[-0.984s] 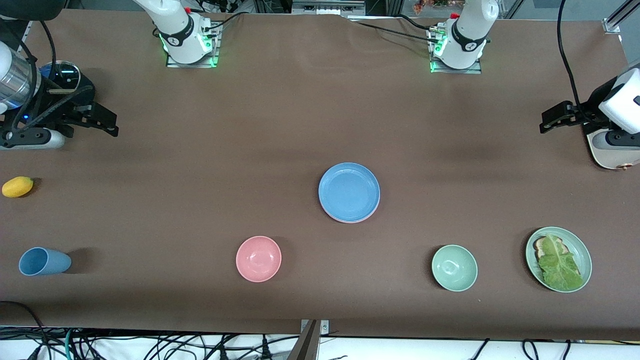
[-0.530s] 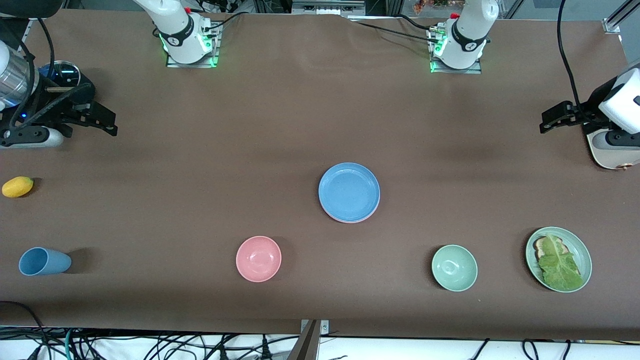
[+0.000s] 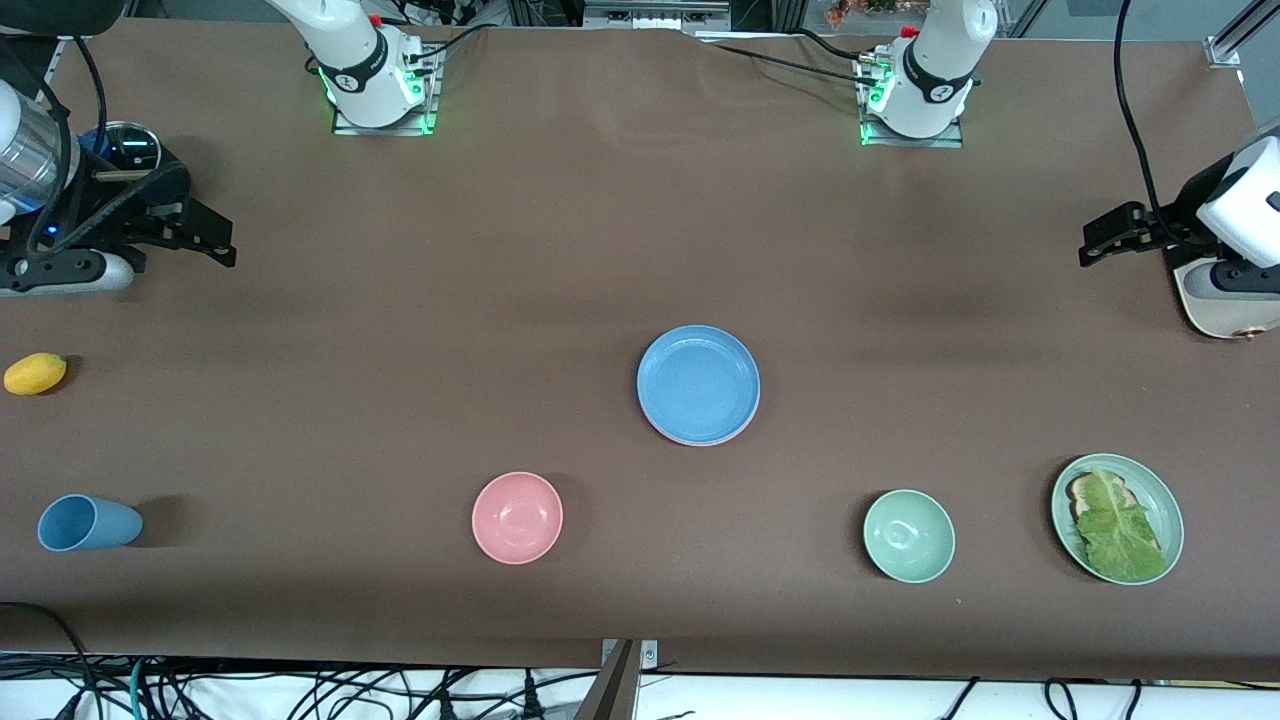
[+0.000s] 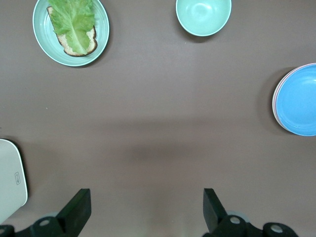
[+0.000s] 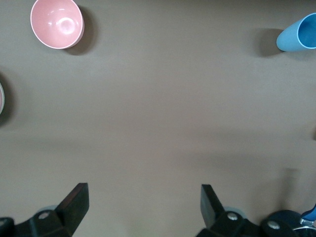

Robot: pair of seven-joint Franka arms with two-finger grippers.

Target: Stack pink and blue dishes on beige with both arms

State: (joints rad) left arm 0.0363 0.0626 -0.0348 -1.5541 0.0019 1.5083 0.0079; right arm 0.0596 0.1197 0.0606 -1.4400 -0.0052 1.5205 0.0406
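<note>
The light blue plate [image 3: 698, 380] lies at the table's middle on top of the pink plate [image 3: 703, 441], of which only a thin rim shows. The left wrist view has the blue plate [image 4: 299, 101] with a pale rim under it. No beige plate shows; whatever lies under the stack is hidden. My right gripper [image 3: 222, 247] hovers open over the right arm's end of the table, far from the stack, nothing between its fingers [image 5: 143, 193]. My left gripper [image 3: 1093, 240] hangs open and empty [image 4: 145, 197] over the left arm's end.
A pink bowl [image 3: 517, 517], a green bowl [image 3: 908, 535] and a green plate with lettuce on toast [image 3: 1160, 490] sit nearer the camera than the stack. A blue cup [image 3: 88, 523] lies on its side and a yellow fruit [image 3: 35, 373] rests nearby. A white device [image 3: 1215, 305] lies under the left arm.
The right gripper has not moved. The plates and the left arm have not moved.
</note>
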